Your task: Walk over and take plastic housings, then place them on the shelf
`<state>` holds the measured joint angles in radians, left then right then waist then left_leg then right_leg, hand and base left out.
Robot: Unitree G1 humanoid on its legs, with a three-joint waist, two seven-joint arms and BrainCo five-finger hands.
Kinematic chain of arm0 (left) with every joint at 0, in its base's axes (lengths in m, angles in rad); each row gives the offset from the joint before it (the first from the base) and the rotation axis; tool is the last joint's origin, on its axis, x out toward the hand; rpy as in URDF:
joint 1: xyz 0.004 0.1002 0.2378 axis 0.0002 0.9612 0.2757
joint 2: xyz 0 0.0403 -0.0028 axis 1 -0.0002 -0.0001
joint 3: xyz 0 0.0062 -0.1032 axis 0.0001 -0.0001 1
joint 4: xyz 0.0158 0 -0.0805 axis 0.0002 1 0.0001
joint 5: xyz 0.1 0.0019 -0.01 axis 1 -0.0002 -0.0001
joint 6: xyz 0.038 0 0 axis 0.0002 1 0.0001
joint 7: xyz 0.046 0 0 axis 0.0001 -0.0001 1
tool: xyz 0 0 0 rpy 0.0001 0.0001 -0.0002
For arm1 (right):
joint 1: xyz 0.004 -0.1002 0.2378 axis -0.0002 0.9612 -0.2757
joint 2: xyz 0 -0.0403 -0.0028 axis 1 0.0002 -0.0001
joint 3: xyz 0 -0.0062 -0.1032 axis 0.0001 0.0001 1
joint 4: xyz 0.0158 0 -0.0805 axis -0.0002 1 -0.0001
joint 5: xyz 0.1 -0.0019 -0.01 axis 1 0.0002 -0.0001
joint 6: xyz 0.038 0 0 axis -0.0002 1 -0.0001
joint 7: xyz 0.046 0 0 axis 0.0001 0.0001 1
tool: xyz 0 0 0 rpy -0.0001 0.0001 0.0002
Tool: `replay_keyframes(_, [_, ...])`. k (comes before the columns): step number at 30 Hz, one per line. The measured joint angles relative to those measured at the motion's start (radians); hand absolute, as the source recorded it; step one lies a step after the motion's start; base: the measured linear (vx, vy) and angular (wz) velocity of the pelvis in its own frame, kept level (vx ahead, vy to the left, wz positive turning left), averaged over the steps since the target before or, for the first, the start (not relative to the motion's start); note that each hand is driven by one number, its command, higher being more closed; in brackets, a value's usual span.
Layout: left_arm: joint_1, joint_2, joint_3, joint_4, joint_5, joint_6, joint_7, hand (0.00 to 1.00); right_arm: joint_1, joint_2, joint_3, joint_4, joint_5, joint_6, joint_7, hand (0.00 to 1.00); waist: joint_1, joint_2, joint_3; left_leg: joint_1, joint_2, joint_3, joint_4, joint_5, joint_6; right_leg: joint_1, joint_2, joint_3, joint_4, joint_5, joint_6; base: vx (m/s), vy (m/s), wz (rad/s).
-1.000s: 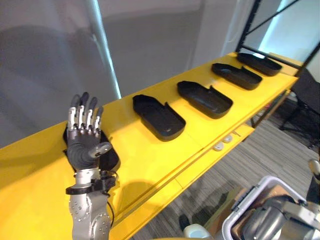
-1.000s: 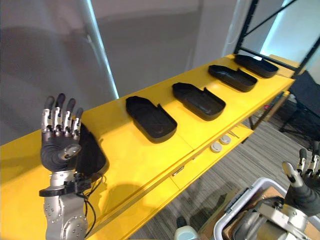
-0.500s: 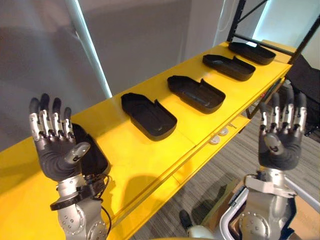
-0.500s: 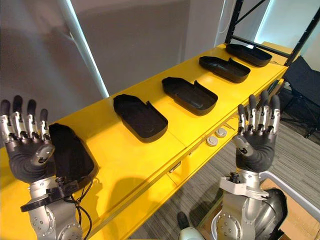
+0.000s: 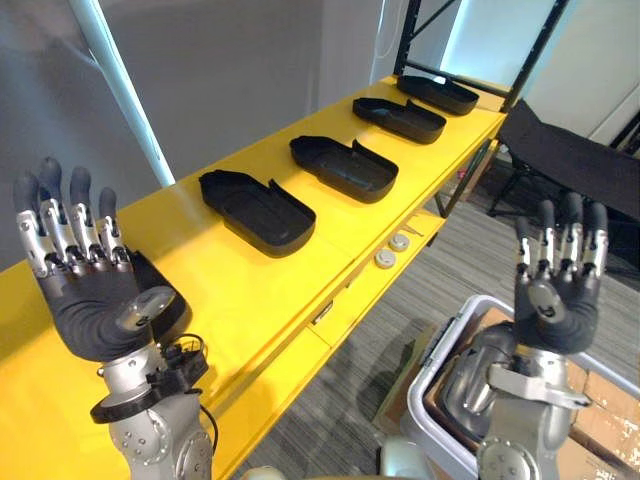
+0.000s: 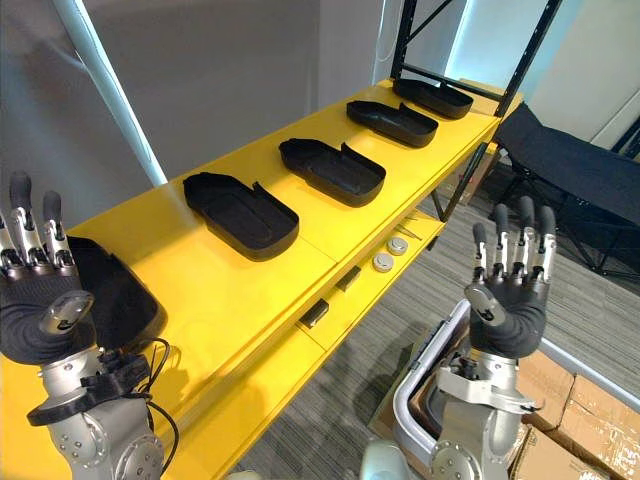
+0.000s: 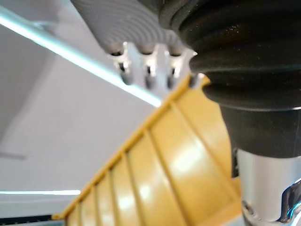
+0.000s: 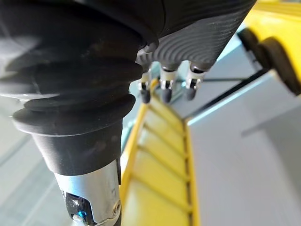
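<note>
Yellow shelf (image 5: pixel 300 275) runs along a grey wall. Before it the left hand (image 5: pixel 95 300) and right hand (image 5: pixel 555 300) are raised, fingers straight and spread, holding nothing. Five black plastic housings (image 5: pixel 255 208) lie in a row on the shelf, the nearest just behind the left hand. The next pickup probably means lowering both hands toward the white-rimmed bin (image 6: pixel 425 372), clear of the shelf edge.

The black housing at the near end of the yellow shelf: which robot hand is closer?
Left. The left hand is raised, open, just in front of that housing, overlapping it; the right hand is up off the shelf, over the floor.
</note>
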<state>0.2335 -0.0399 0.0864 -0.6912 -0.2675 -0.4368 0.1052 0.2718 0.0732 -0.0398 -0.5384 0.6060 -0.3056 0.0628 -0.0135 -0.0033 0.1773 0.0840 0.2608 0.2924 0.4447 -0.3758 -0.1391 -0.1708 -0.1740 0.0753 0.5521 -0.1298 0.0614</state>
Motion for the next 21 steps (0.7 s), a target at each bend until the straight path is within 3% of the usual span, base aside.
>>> replay_keyframes(1, [0.001,-0.006,0.0,0.01,-0.001,0.001,-0.001,0.0,0.0,-0.001,-0.002,0.018,-0.001,0.002,-0.009,0.0,0.0,0.019,-0.001,-0.003,0.018,-0.01,-0.007,0.012,-0.009,-0.001,0.03,0.005,-0.017,0.011,0.011,0.04,-0.308,-0.47])
replay_keyframes(2, [0.001,-0.005,0.003,0.017,-0.023,0.002,-0.007,0.0,0.012,0.002,-0.007,0.05,-0.003,0.001,-0.023,0.0,0.0,0.052,-0.012,0.0,0.068,-0.008,-0.028,0.037,-0.024,-0.001,0.079,0.025,-0.054,0.017,0.01,0.07,-0.316,-0.67])
replay_keyframes(3, [-0.009,-0.005,0.004,0.017,-0.05,0.001,-0.011,0.0,0.023,0.001,-0.022,0.067,-0.002,-0.004,-0.02,0.0,-0.004,0.065,-0.011,0.005,0.091,-0.008,-0.034,0.053,-0.045,-0.011,0.106,0.037,-0.053,-0.007,0.021,0.07,-0.319,-0.63])
replay_keyframes(5, [-0.018,-0.008,0.012,0.019,-0.061,0.001,-0.002,0.0,0.044,0.002,-0.04,0.071,0.0,-0.011,-0.016,0.0,-0.022,0.053,-0.003,0.013,0.098,-0.001,0.002,0.055,-0.05,-0.022,0.111,0.035,-0.006,-0.089,0.083,0.03,-0.37,-0.55])
replay_keyframes(7, [0.002,-0.024,0.005,0.042,-0.068,0.001,0.032,0.0,0.035,-0.003,-0.067,0.069,0.009,-0.013,0.02,0.0,-0.039,0.063,0.011,0.014,0.133,0.022,0.101,0.06,-0.045,-0.024,0.125,0.023,0.055,-0.164,0.062,-0.02,-0.325,-0.52])
replay_keyframes(8, [0.001,-0.027,-0.004,0.051,-0.068,0.002,0.04,0.0,0.035,-0.002,-0.076,0.069,0.009,-0.013,0.026,0.0,-0.046,0.062,0.016,-0.003,0.143,0.017,0.144,0.071,-0.028,-0.022,0.122,0.013,0.067,-0.183,0.052,-0.07,-0.211,-0.03])
replay_keyframes(10, [0.01,-0.026,-0.026,0.058,-0.086,0.014,0.032,0.0,0.044,0.002,-0.084,0.068,-0.034,0.015,0.023,0.0,-0.058,0.043,0.036,-0.127,0.176,-0.012,0.381,0.178,0.154,-0.007,0.116,0.012,0.096,-0.216,0.025,-0.09,-0.244,0.05])
replay_keyframes(11, [0.017,-0.024,-0.029,0.069,-0.09,0.014,0.022,0.0,0.05,0.002,-0.084,0.066,-0.054,0.019,0.02,0.0,-0.053,0.045,0.036,-0.13,0.173,-0.01,0.377,0.163,0.151,-0.001,0.115,0.015,0.089,-0.217,0.021,-0.11,-0.171,-0.16])
replay_keyframes(12, [0.044,-0.025,-0.037,0.091,-0.085,0.009,-0.005,0.0,0.056,-0.002,-0.076,0.064,-0.07,0.022,0.018,0.0,-0.052,0.055,0.03,-0.117,0.12,-0.005,0.261,0.183,0.135,0.003,0.107,0.028,0.073,-0.218,0.013,-0.09,-0.079,-0.32])
replay_keyframes(13, [0.061,-0.026,-0.041,0.091,-0.084,0.001,-0.012,0.0,0.057,-0.003,-0.069,0.065,-0.068,0.023,0.019,0.0,-0.048,0.056,0.028,-0.095,0.1,-0.009,0.238,0.188,0.138,-0.001,0.107,0.046,0.066,-0.217,0.015,-0.07,-0.056,-0.56])
replay_keyframes(14, [0.089,-0.027,-0.042,0.09,-0.083,-0.013,-0.016,0.0,0.06,-0.008,-0.058,0.064,-0.055,0.026,0.021,0.0,-0.049,0.06,0.027,-0.069,0.068,-0.013,0.181,0.217,0.112,-0.004,0.107,0.066,0.03,-0.206,0.011,-0.01,0.008,-0.62])
replay_keyframes(17, [0.1,-0.028,-0.043,0.052,-0.082,-0.013,-0.024,0.0,0.085,-0.013,-0.069,0.056,-0.03,0.031,0.018,0.0,-0.056,0.08,0.014,-0.067,0.045,-0.02,0.123,0.258,0.1,-0.001,0.097,0.069,-0.102,-0.123,0.008,0.01,0.105,-0.61])
replay_keyframes(19, [0.101,-0.028,-0.046,0.037,-0.083,-0.011,-0.028,0.0,0.094,-0.01,-0.069,0.046,-0.031,0.032,0.003,0.0,-0.057,0.088,0.009,-0.066,0.038,-0.044,0.124,0.267,0.084,0.016,0.103,0.086,-0.176,-0.042,0.031,0.04,0.146,-0.61])
replay_keyframes(20, [0.101,-0.026,-0.058,0.038,-0.078,-0.009,-0.04,0.0,0.099,-0.003,-0.07,0.046,-0.033,0.032,-0.01,0.0,-0.059,0.066,0.019,-0.076,0.03,-0.066,0.132,0.252,0.08,0.037,0.104,0.114,-0.228,0.002,0.042,0.09,0.159,-0.5])
replay_keyframes(21, [0.1,-0.025,-0.072,0.04,-0.076,-0.009,-0.045,0.0,0.099,-0.002,-0.078,0.046,-0.033,0.031,-0.019,0.0,-0.056,0.065,0.018,-0.064,0.013,-0.083,0.098,0.19,0.063,0.042,0.097,0.123,-0.254,0.019,0.047,0.06,0.237,-0.5])
